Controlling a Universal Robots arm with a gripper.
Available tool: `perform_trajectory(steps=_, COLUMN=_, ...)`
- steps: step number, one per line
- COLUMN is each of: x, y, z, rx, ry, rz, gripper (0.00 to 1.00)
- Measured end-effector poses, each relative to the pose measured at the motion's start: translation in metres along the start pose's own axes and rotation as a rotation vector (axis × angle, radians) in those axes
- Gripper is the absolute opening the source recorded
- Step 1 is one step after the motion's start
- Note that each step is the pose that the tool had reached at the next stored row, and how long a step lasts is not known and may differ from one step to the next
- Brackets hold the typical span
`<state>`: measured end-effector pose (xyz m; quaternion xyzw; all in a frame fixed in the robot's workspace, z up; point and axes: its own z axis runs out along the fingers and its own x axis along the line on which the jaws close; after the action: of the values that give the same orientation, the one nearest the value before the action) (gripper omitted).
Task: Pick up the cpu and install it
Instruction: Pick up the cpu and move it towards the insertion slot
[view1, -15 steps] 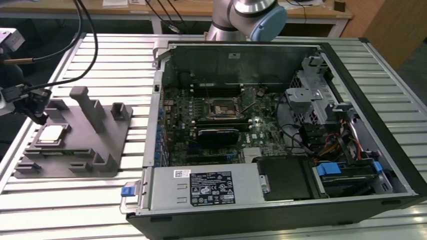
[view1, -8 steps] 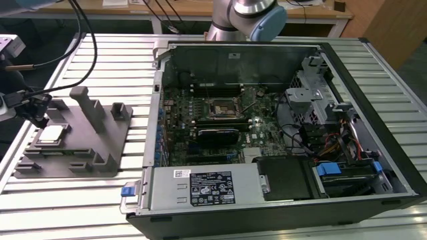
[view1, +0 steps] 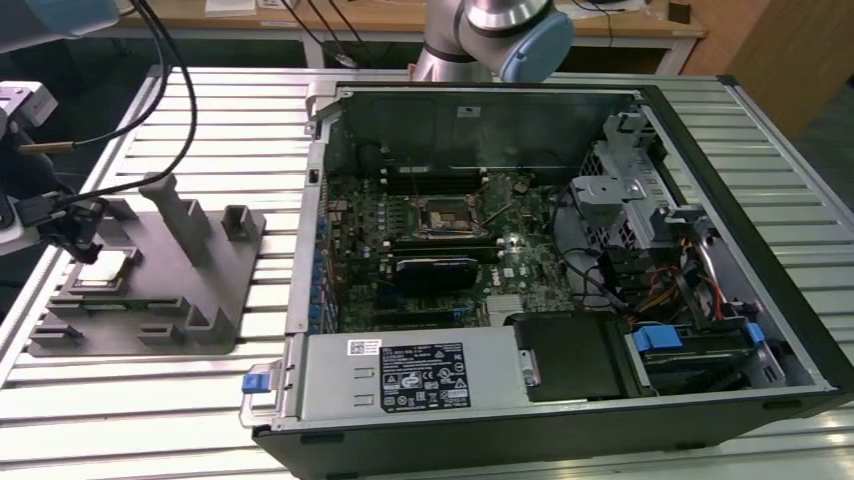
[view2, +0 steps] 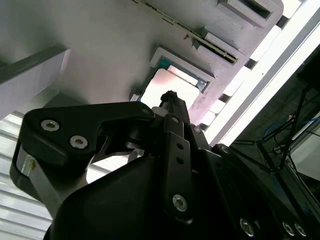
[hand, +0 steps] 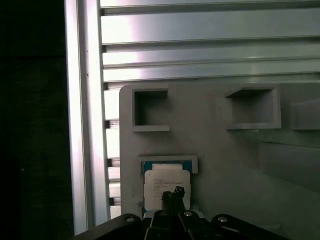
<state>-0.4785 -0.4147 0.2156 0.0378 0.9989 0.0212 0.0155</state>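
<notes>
Exterior view, cpu: the cpu (view1: 106, 270) lies flat in a recess of the grey tray (view1: 200, 305), on the exterior view's left, well apart from the open computer case (view1: 561, 400).
Exterior view, arm pose: the arm (view1: 497, 30) reaches in from the left. The gripper (view1: 80, 245) points down just above the cpu.
Exterior view, socket: the black socket (view1: 441, 215) sits on the motherboard inside the case.
Second wrist view: the gripper's tip (view2: 170, 96) overlaps the pale chip (view2: 162, 85). I cannot tell whether they touch.
First wrist view: the tip (hand: 172, 192) sits roughly over the chip's middle.
Grip state: shut, holding nothing.
Risk: an off-centre hold could tilt the chip, snag it on the recess rim or drop it in transit. A misaligned seating could damage the socket.
</notes>
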Motion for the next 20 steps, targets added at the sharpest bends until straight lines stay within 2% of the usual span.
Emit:
perform_trajectory(steps=6, x=0.0014, y=-0.0007, z=0.0104, rx=0.0, ry=0.0, rz=0.0, gripper=0.11)
perform_trajectory(steps=10, x=0.0019, y=-0.0008, z=0.012, rx=0.0002, ry=0.0001, rz=0.0, gripper=0.11)
perform_trajectory(steps=15, x=0.0023, y=-0.0012, z=0.0179, rx=0.0002, ry=0.0, rz=0.0, gripper=0.11)
perform_trajectory(steps=20, x=0.0023, y=-0.0012, z=0.0179, rx=0.0005, ry=0.0, rz=0.0, gripper=0.11)
